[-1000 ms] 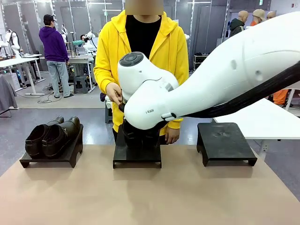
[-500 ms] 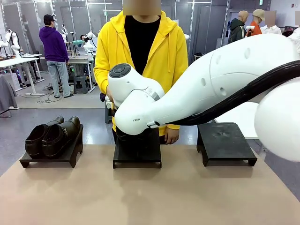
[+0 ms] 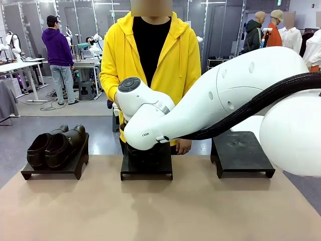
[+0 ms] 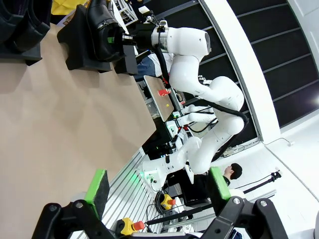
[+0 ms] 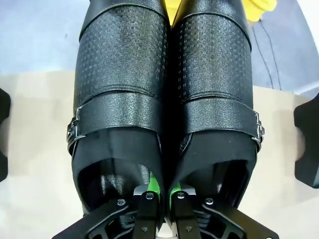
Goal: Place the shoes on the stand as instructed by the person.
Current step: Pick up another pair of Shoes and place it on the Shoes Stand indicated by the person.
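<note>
Front view shows one pair of shoes (image 3: 55, 145) already on the stand (image 3: 52, 169) near the table's left edge, while the right claw (image 5: 162, 196), clenched on the second pair (image 5: 164, 94), lowers it onto the middle stand (image 3: 147, 168); the left claw (image 4: 154, 186) hangs released.

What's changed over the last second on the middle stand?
The right arm swung lower and towards picture left over the middle stand, its gripper shut on the strapped pair of shoes. The other shoes on the left stand, the bare right stand and the person stayed put.
</note>
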`<state>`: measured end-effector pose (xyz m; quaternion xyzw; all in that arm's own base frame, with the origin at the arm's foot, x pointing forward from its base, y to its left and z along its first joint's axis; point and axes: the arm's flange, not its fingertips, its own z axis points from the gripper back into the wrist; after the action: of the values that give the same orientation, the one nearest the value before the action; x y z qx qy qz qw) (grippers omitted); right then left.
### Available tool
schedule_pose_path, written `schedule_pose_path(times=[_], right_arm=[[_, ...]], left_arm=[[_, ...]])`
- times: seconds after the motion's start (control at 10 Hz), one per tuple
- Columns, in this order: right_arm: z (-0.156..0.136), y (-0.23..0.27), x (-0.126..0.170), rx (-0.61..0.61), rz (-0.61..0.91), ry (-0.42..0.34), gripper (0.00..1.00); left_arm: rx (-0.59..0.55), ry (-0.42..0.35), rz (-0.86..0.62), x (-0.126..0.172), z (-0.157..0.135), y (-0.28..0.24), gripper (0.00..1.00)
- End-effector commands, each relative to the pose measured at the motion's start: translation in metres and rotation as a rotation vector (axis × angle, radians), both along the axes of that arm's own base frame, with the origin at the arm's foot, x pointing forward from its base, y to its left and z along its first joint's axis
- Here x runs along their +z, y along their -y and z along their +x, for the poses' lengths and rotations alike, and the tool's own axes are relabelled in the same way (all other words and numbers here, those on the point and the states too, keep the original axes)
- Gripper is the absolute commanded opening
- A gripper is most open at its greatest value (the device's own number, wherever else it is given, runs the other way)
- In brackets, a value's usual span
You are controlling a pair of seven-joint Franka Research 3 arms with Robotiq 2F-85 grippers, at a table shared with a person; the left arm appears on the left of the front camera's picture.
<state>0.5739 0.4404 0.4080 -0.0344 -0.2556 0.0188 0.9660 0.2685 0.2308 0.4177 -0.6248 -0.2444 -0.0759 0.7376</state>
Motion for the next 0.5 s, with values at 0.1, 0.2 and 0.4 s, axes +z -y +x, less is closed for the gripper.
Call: schedule_pose_path(times=[0.1,0.2,0.4], right_arm=[[-0.0098,0.0013,0.002,-0.02,0.035,0.009,0.31],[-0.0121,0.001,0.0023,-0.016,0.034,0.007,0.48],[-0.0136,0.0038,0.0023,-0.024,0.032,0.001,0.89]], left_arm=[[-0.014,0.002,0.001,0.0029,-0.0041,0.0008,1.0],[-0.014,0.002,0.001,0.0029,-0.0041,0.0008,1.0],[-0.014,0.002,0.001,0.0029,-0.0041,0.0008,1.0]])
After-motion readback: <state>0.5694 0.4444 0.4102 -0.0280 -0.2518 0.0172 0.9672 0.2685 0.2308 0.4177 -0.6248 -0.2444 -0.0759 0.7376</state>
